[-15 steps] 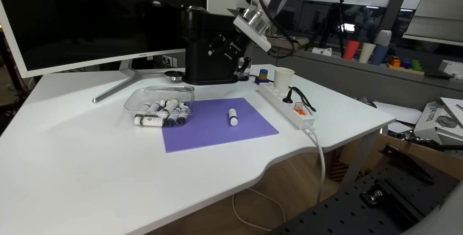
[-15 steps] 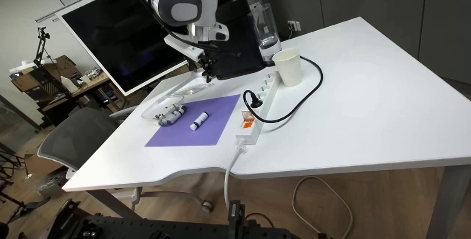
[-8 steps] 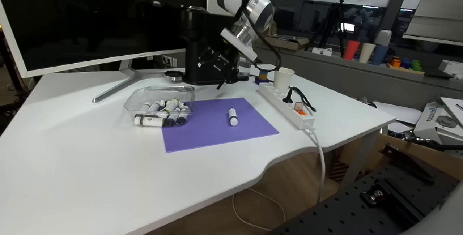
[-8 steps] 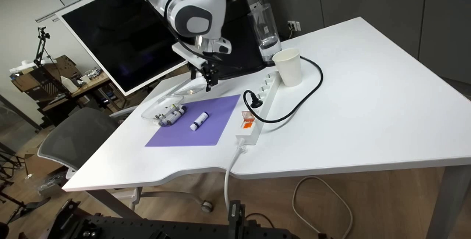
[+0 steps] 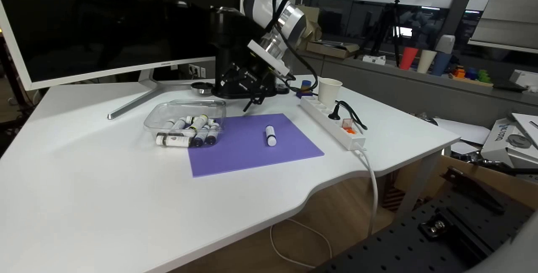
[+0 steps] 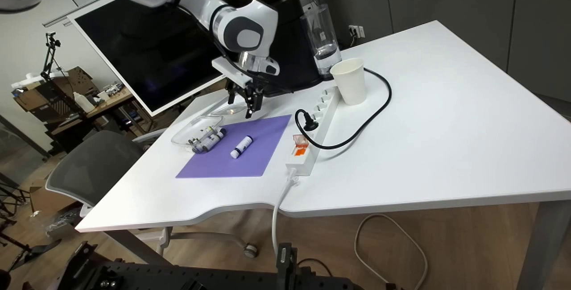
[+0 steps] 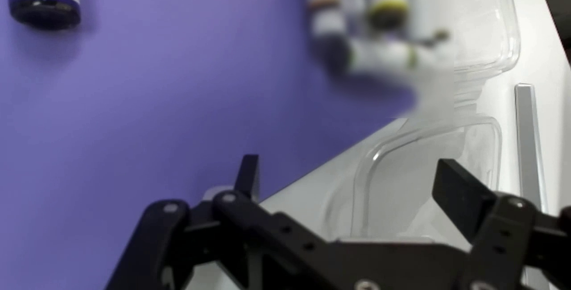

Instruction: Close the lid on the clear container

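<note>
The clear container sits at the purple mat's edge with several white cylinders in and against it. It also shows in an exterior view and at the upper right of the wrist view. Its transparent lid lies open beside it, seemingly joined by a folded strip; the lid also shows in both exterior views. My gripper is open and empty, its fingers spread above the lid in the wrist view. In both exterior views, it hangs above the table near the lid.
A white cylinder lies on the purple mat. A tall black box stands close behind my gripper, with the monitor beside it. A power strip and white cup stand beyond the mat.
My gripper has come down towards the table and moved closer to the lid, past the black box. The container, lid and cylinders have not moved.
</note>
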Tool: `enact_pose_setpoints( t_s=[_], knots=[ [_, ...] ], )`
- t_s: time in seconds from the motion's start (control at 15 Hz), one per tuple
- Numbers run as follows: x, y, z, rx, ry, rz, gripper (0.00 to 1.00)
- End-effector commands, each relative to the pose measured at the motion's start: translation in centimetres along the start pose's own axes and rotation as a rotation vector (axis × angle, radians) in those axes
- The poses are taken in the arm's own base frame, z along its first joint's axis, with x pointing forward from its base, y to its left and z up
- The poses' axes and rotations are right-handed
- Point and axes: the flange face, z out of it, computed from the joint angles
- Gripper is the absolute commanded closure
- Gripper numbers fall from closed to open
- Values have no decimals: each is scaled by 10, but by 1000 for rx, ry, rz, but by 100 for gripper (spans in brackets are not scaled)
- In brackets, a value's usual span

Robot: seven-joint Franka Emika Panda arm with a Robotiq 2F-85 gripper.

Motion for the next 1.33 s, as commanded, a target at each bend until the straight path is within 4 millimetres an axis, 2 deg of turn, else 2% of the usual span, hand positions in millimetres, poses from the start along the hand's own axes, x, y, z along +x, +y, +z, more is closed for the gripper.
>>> enact_pose_setpoints(
  t_s=[0.0,0.53,0.93,1.27],
  knots=[
    [14,-9,7,3,-39,7,0],
    [33,-20,31,63,-30,-82,0],
    [38,-37,27,161,2,-194,0],
    [27,-54,12,262,6,-314,0]
  ],
)
